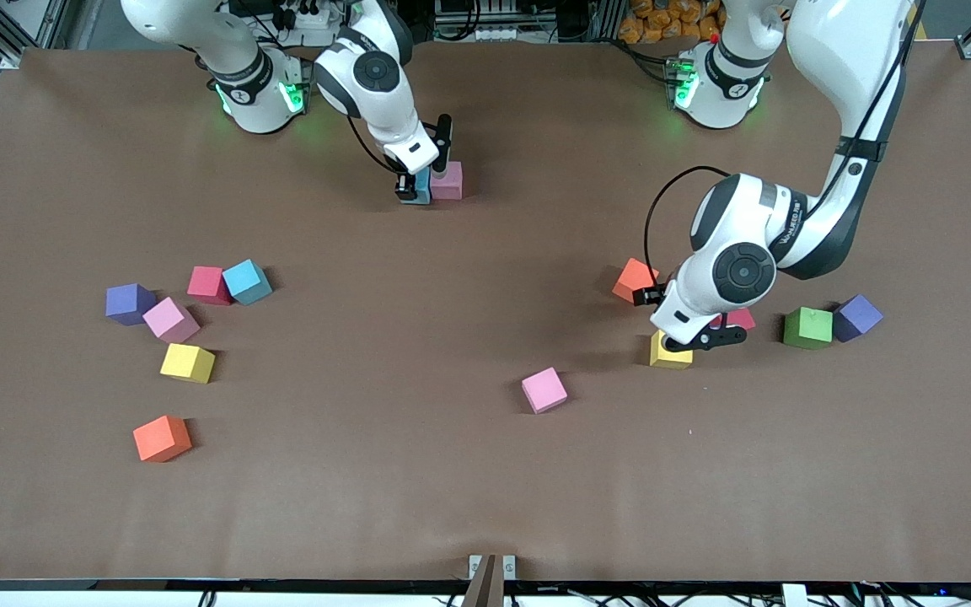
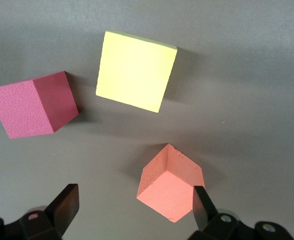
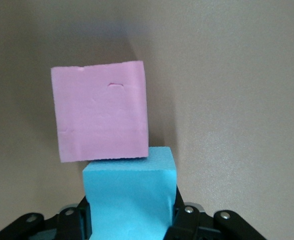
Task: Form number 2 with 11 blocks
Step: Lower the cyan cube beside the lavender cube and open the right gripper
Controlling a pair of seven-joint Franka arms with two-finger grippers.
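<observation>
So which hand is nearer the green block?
Left. The left hand hangs open over the yellow block, just beside the green block; the right hand is shut on a blue block near the right arm's base.

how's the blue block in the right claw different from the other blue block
The blue block in the right claw sits pinched between shut fingers, pressed against a pink block near the robots' bases. The free blue block lies untouched, nearer the front camera, beside a red block and turned at an angle. Both are the same colour, and look the same size.

open table centre point(image 1: 418, 337), cubes clustered at ends
</observation>
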